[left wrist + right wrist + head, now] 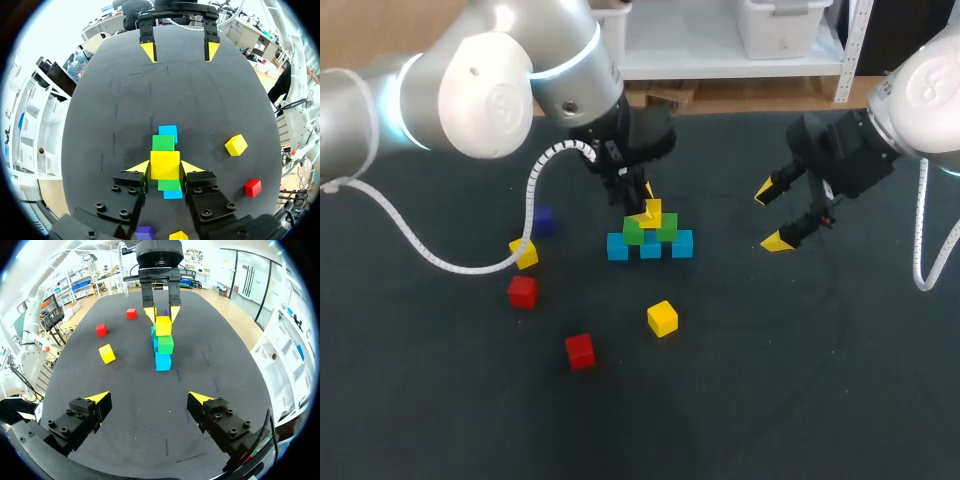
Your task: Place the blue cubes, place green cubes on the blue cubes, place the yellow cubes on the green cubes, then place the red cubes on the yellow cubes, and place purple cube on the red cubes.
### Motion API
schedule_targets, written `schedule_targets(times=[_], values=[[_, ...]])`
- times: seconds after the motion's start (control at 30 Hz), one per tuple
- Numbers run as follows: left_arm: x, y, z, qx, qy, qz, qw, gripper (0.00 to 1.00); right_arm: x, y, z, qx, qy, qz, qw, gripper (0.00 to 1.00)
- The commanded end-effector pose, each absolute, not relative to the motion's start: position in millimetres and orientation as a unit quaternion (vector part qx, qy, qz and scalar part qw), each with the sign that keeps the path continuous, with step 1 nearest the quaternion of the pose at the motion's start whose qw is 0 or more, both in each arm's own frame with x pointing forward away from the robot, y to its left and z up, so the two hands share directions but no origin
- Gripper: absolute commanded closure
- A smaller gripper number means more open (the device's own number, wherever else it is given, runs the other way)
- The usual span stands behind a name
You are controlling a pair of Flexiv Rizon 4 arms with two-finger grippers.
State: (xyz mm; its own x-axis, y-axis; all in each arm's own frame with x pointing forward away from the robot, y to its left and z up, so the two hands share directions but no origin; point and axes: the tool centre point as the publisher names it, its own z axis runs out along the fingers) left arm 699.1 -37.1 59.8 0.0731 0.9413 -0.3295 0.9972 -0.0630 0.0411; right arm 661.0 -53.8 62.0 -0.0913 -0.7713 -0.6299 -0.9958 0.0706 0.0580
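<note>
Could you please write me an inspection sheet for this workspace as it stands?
Surface: dark table, faint marks.
Job's things: three blue cubes in a row, two green cubes on them, stacked yellow cube held on top; loose: two yellow cubes, two red cubes, purple cube.
Clutter: nothing seen.
Grippers: left gripper shut on the stacked yellow cube; right gripper open, empty, apart from the stack.
Cables: white cable from the left arm loops over the table, crossing one loose yellow cube.
Surroundings: nothing seen reaching over the table.
</note>
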Motion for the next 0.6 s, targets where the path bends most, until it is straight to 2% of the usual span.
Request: schedule_targets(times=[0.03, 0.6], values=[[701.2, -37.3, 59.4, 0.722, 0.671, -0.11, 0.127, 0.72, 661.9, -53.8, 61.2, -0.635, 0.695, 0.249, 0.227, 0.0], [702.6, -39.0, 59.4, 0.724, 0.669, -0.111, 0.126, 0.61, 661.9, -53.8, 61.2, -0.635, 0.695, 0.249, 0.227, 0.0]])
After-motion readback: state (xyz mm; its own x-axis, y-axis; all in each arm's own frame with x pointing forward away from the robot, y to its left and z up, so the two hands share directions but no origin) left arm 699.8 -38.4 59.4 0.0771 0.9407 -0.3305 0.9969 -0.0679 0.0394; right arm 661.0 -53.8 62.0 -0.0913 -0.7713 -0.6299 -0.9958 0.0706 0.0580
